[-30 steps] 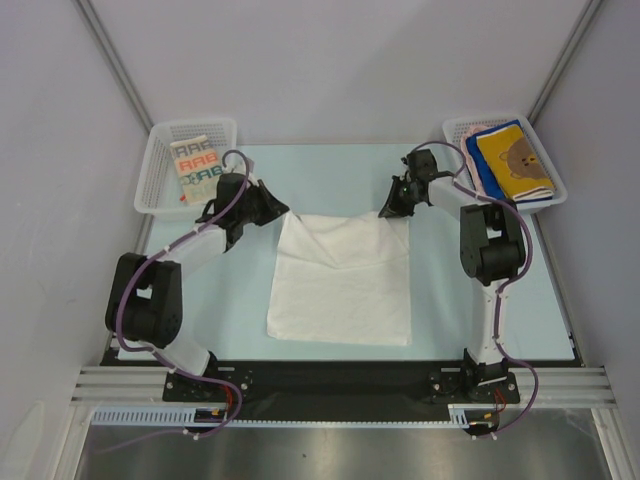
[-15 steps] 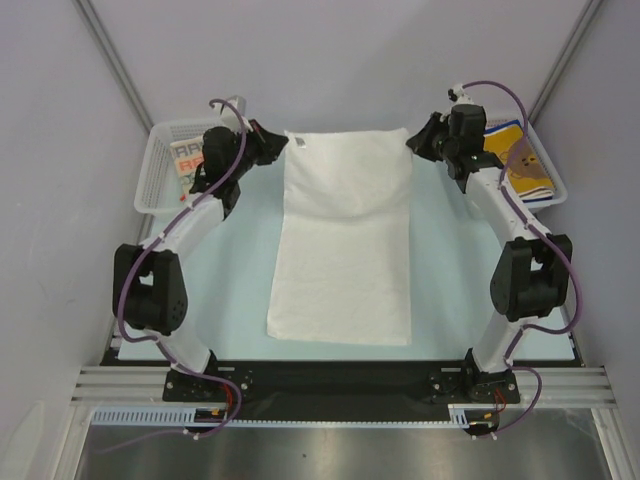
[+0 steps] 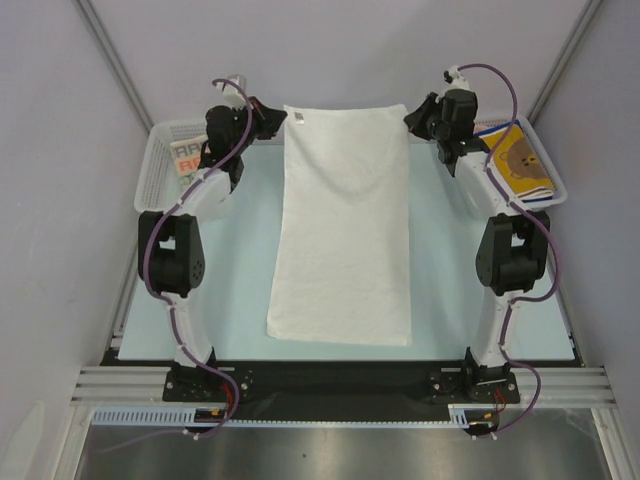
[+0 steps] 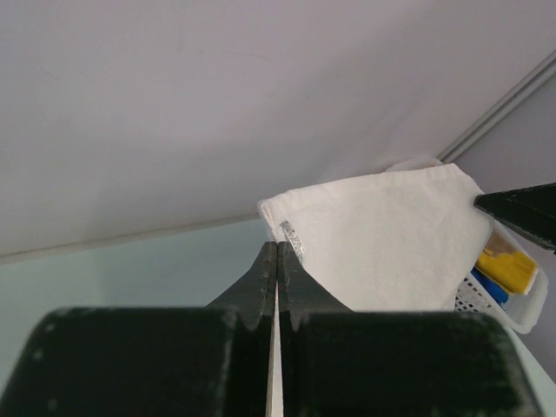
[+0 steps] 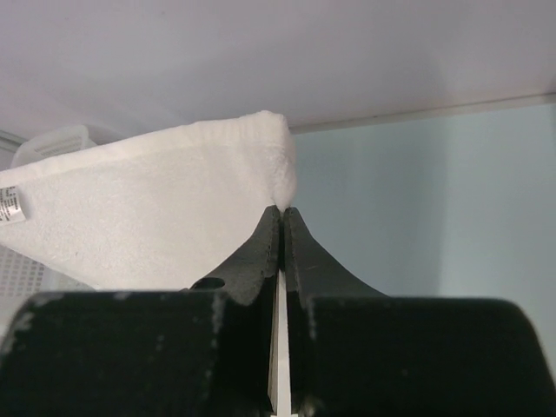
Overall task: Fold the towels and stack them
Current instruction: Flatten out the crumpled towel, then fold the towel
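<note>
At back: left end effector (image 3: 281,117), right end effector (image 3: 409,119), white towel (image 3: 345,230) now unfolded

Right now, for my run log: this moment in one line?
white towel: far edge raised; left hand: pinching corner; right hand: pinching corner

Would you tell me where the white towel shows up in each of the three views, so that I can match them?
Top external: the white towel fills the middle, running from top to bottom.
Left wrist: the white towel is right of centre.
Right wrist: the white towel is left of centre.
Shared landmark: the sewn label at the towel's corner shows in all three.
</note>
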Controlling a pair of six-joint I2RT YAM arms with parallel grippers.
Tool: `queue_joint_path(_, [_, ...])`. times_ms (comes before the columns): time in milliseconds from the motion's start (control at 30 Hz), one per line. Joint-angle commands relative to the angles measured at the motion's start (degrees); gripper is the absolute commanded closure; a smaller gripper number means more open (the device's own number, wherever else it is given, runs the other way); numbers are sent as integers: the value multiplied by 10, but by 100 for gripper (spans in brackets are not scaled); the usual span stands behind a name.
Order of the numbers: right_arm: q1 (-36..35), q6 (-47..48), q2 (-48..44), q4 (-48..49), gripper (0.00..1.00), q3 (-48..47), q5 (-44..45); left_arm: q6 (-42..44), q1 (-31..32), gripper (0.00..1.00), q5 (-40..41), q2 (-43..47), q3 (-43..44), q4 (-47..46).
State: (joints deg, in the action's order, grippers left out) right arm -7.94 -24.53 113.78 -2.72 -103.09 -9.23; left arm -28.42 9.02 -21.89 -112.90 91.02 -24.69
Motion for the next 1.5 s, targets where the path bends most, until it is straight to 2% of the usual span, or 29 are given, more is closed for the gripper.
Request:
queue_joint_path(0, [4, 8, 28, 30, 100, -55, 7, 3, -9, 100, -21, -22, 71, -34])
queue_joint_path(300, [9, 10, 92, 42, 100, -123, 15, 8, -11, 100, -18, -97, 164, -37])
queue_joint_path(533, [18, 6, 153, 12, 100, -242, 13, 9, -15, 100, -10, -140, 228, -29])
queue_joint_path(767, [23, 6, 196, -1, 100, -316, 11, 8, -20, 99, -3, -173, 281, -33])
queue_joint_path(967, [24, 5, 193, 3, 100, -309, 5, -5, -20, 100, -10, -181, 296, -42])
queue_joint_path(1100, [22, -7, 145, 21, 100, -231, -1, -15, -20, 100, -44, -141, 229, -67])
queue_joint_path(1233, [18, -14, 77, 54, 100, -99, 2, -30, -20, 100, -66, -76, 130, -84])
queue_joint_path(1333, [14, -23, 24, 63, 100, -7, 3, -58, -20, 100, -60, -13, -7, -119])
queue_joint_path(1467, [2, -28, -60, 79, 100, 109, 11, -75, -19, 100, -47, 60, -127, -146])
